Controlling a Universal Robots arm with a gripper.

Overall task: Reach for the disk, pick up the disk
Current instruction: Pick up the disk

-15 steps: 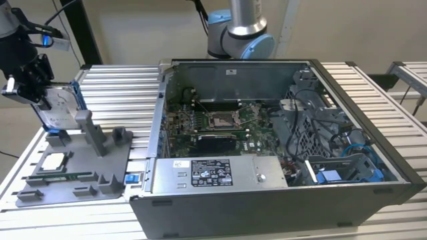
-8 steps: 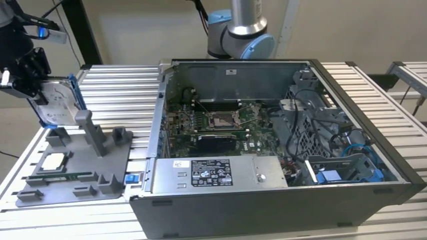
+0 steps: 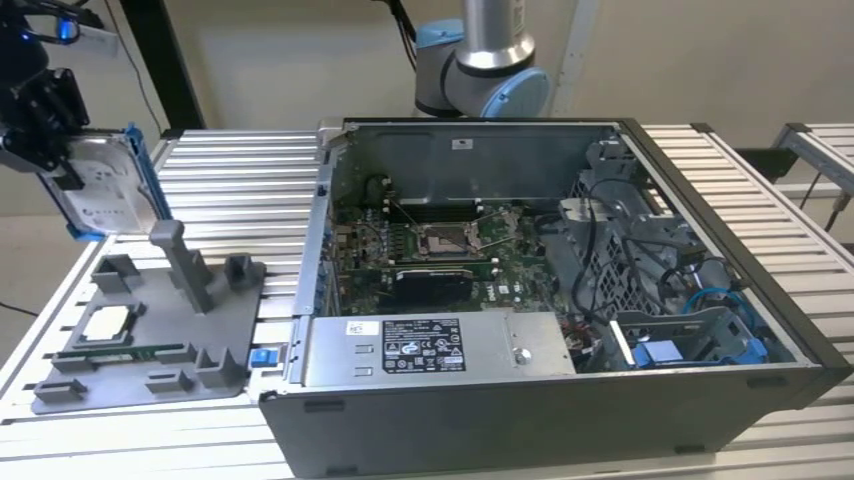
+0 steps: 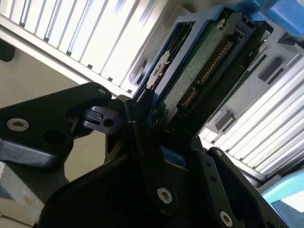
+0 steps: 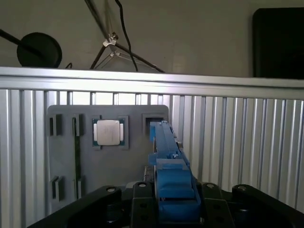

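Disk (image 3: 104,192) is up in the air at the exterior view's left, standing on edge in its blue frame, and the pincer (image 3: 63,172) is clamped on it. Below sits the grey tray (image 3: 214,330) on the slatted surface (image 3: 234,170), a chip (image 5: 108,132) in its pocket. The open case (image 3: 534,430) stands beside the tray

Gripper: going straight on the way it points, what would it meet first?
Likely the grey tray, at the slot beside the chip; the disk clamped in the gripper would touch it first, though depth is unclear.
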